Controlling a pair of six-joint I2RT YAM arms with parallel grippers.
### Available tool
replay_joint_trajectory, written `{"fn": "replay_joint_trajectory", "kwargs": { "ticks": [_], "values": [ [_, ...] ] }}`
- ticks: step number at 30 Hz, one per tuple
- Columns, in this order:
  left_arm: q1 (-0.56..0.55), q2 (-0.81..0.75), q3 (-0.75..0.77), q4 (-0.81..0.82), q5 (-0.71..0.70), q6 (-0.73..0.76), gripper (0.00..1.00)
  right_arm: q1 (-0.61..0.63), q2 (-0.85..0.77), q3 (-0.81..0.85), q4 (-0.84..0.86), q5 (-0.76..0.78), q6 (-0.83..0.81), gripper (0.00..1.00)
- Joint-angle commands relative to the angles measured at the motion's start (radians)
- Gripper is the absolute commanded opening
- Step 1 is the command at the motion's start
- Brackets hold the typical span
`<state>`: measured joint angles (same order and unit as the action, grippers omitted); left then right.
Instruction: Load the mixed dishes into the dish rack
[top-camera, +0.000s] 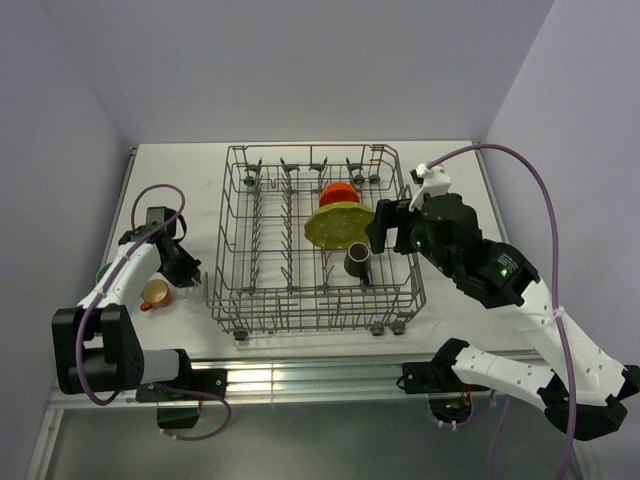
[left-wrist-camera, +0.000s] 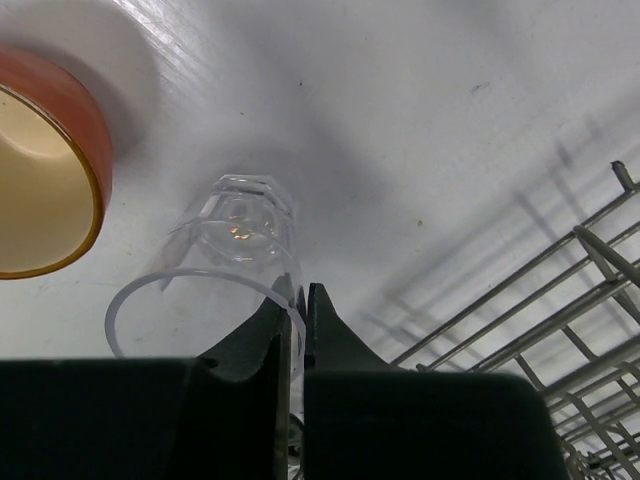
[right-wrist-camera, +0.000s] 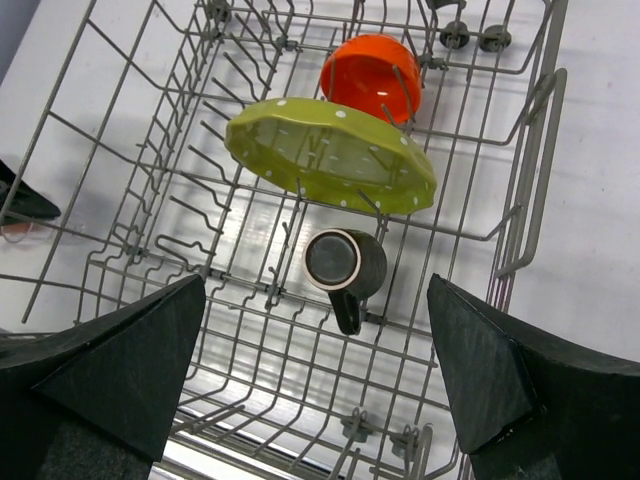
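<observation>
Glass position: the clear glass (left-wrist-camera: 235, 230) is on the white table (left-wrist-camera: 400, 120) to the left of the dish rack (top-camera: 225, 230), not yet loaded.
Glass axis: in the left wrist view its rim is nearest the claw and its base points away. I cannot tell whether it stands upright or leans.
Left gripper (left-wrist-camera: 297, 300): clenched, with its two dark fingers (left-wrist-camera: 262, 345) pinching the glass wall at the rim, one inside and one outside.
Neighbour: the small orange handled cup (left-wrist-camera: 40, 180) sits just beside the glass on the side away from the rack, apart from it.
Way to go: rack wires (left-wrist-camera: 560, 300) lie near on the gripper's right, so the carry is likely a lift and a short move rightward over the rack's left wall.
Nearer arm: the left one, which already grips the glass. The right arm is across the rack.
Right gripper (right-wrist-camera: 315, 370): released, jaws spread wide and holding nothing, hovering over the rack's right part.
Already racked: orange bowl (right-wrist-camera: 370, 75), yellow-green scalloped plate (right-wrist-camera: 330, 160) on edge among the tines, and dark brown mug (right-wrist-camera: 345, 262) below it.
</observation>
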<state>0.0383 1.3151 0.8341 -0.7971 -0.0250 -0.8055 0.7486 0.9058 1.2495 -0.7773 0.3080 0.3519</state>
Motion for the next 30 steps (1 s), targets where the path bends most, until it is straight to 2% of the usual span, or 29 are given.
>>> {"fn": "replay_joint_trajectory", "kwargs": {
  "ticks": [1, 5, 8, 10, 11, 14, 18, 21, 22, 23, 24, 25, 26, 27, 28, 30],
  "values": [
    [0.003, -0.054, 0.046, -0.030, 0.042, 0.020, 0.00, 0.006, -0.005, 0.045, 0.026, 0.032, 0.024, 1.00],
    [0.006, -0.134, 0.184, -0.126, 0.031, 0.017, 0.00, 0.006, -0.002, 0.071, 0.064, -0.038, 0.004, 1.00],
    [0.008, -0.142, 0.436, -0.178, -0.022, 0.055, 0.00, 0.005, 0.033, 0.151, 0.072, -0.144, -0.025, 1.00],
    [0.009, -0.114, 0.544, -0.206, -0.062, 0.068, 0.00, 0.003, 0.077, 0.188, 0.066, -0.211, -0.031, 1.00],
    [0.009, -0.108, 0.636, -0.215, -0.037, 0.068, 0.00, 0.001, 0.108, 0.221, 0.061, -0.233, -0.028, 1.00],
    [0.009, -0.125, 0.773, -0.203, 0.002, 0.042, 0.00, -0.003, 0.157, 0.272, 0.056, -0.289, -0.005, 1.00],
    [0.009, -0.204, 0.862, -0.110, 0.083, 0.016, 0.00, -0.006, 0.197, 0.297, 0.088, -0.366, 0.027, 1.00],
    [0.009, -0.288, 0.782, 0.046, 0.349, -0.030, 0.00, -0.015, 0.219, 0.295, 0.144, -0.447, 0.047, 1.00],
    [0.009, -0.310, 0.737, 0.200, 0.516, -0.096, 0.00, -0.017, 0.220, 0.292, 0.165, -0.484, 0.051, 1.00],
    [0.008, -0.353, 0.623, 0.293, 0.598, -0.139, 0.00, -0.021, 0.226, 0.275, 0.215, -0.559, 0.059, 1.00],
    [0.008, -0.372, 0.559, 0.393, 0.670, -0.196, 0.00, -0.028, 0.228, 0.266, 0.243, -0.601, 0.079, 1.00],
    [0.008, -0.385, 0.504, 0.574, 0.733, -0.298, 0.00, -0.031, 0.229, 0.255, 0.271, -0.650, 0.087, 1.00],
    [0.006, -0.398, 0.409, 0.654, 0.828, -0.343, 0.00, -0.034, 0.235, 0.234, 0.332, -0.696, 0.099, 1.00],
    [0.005, -0.418, 0.364, 0.732, 0.864, -0.389, 0.00, -0.035, 0.242, 0.226, 0.358, -0.769, 0.123, 1.00],
    [0.005, -0.428, 0.291, 0.883, 0.894, -0.470, 0.00, -0.035, 0.248, 0.216, 0.378, -0.802, 0.133, 1.00],
    [0.003, -0.456, 0.226, 1.004, 0.951, -0.546, 0.00, -0.035, 0.269, 0.202, 0.446, -0.869, 0.159, 1.00]
  ]
}}
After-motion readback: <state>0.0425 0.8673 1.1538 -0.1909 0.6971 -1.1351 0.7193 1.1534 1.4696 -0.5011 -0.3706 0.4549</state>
